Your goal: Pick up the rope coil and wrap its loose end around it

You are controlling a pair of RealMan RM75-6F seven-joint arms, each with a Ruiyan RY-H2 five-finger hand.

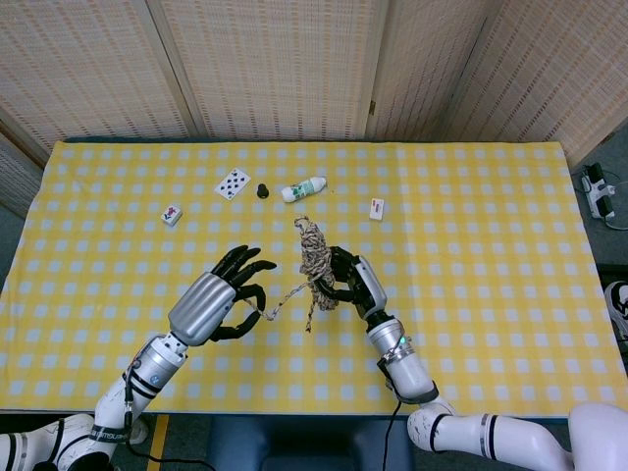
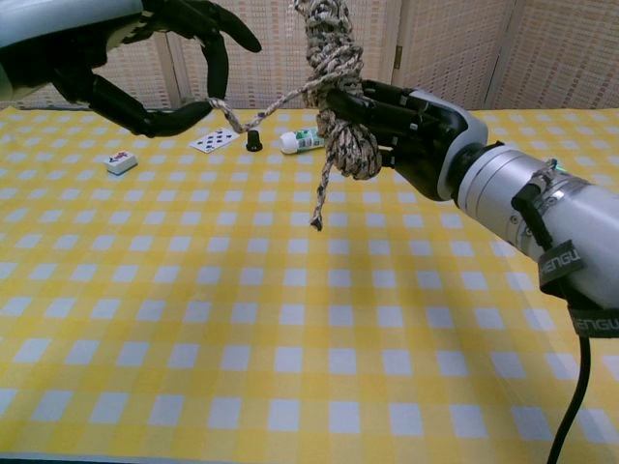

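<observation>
Right fingers [image 2: 379, 101] grip rope coil [image 2: 334, 58]; left hand [image 2: 160, 72] apparently pinches end.

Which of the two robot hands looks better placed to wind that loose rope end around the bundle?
The left robot hand, probably. It pinches the loose end, pulled out sideways from the coil, and is free to circle. The right robot hand grips the coil upright above the table, so it serves as the holder.
</observation>
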